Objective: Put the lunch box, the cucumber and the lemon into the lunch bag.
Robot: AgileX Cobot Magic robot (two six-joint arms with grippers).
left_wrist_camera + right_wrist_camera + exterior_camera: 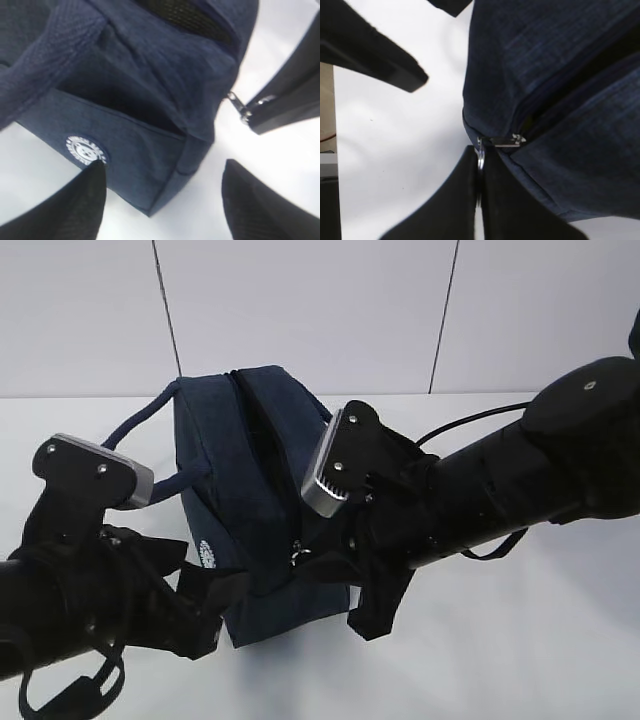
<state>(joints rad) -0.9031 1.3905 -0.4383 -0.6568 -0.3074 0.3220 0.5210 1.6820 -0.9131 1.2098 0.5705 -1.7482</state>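
Both black arms reach in from the near edge toward the lunch bag [255, 490], which stands on the white table [520, 640] about midway between them, its short end facing forward. The left arm comes in low from the lower left, its wrist bent so the left gripper [215, 605] noses up against the bag's front lower corner; its fingers are spread wide, one finger [75, 210] just below the round badge and the other off to the side of the corner, with nothing between them but the bag's edge. The right arm slants down from the upper right, crossing toward the middle, and the right gripper [480, 192] has its fingers pressed flat together, pinching the metal ring pull [480, 155] at the near end of the zipper [560, 95]. There is a small round white badge [86, 149] sewn on the bag's side near the bottom corner; it carries a printed ring of letters and a figure, but it is too blurred for me to read. The bag itself is dark navy fabric, boxy, with a thick woven loop handle [140, 420] hanging out on the left side. The zipper runs along the top from back to front and shows as a dark slit; from the left wrist view a black mesh shows inside the gap
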